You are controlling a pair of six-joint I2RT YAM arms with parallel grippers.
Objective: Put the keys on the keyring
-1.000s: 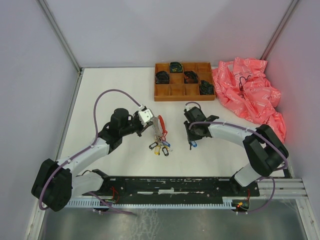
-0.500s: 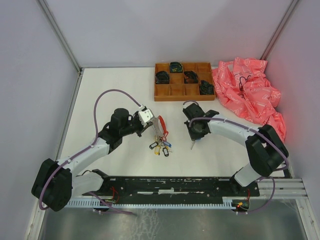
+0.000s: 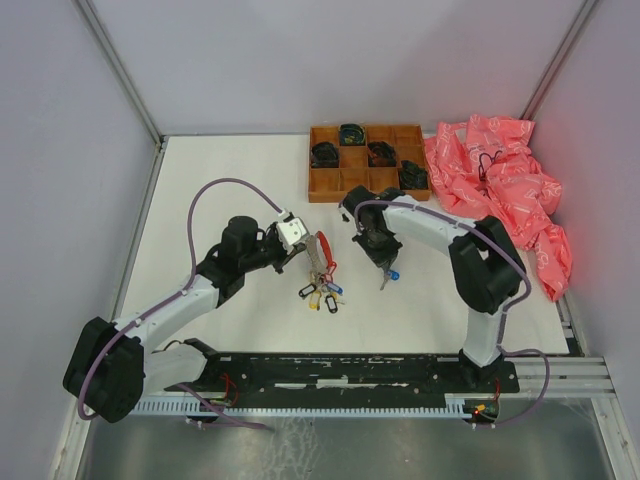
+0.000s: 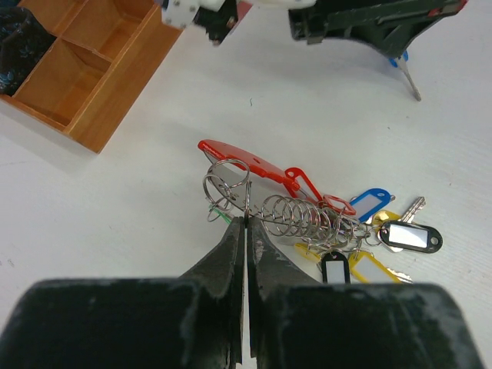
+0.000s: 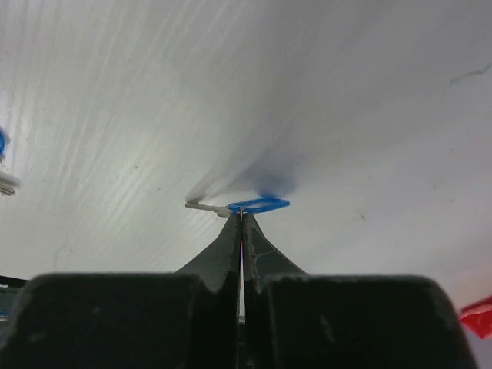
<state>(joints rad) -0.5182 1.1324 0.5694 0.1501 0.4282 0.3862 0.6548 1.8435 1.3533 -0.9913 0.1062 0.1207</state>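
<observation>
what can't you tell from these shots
- Left wrist: the closed left end effector covers exactly where it pinches the keyring.
- Right wrist: the blue-tagged key in the right end effector is edge-on; its blade is blurred.
- Top external: dark coiled items in the wooden tray are too small to identify.

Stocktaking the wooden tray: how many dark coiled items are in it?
4, one per column of the wooden tray: the leftmost coiled item, the second at the far edge, the third, the rightmost.
</observation>
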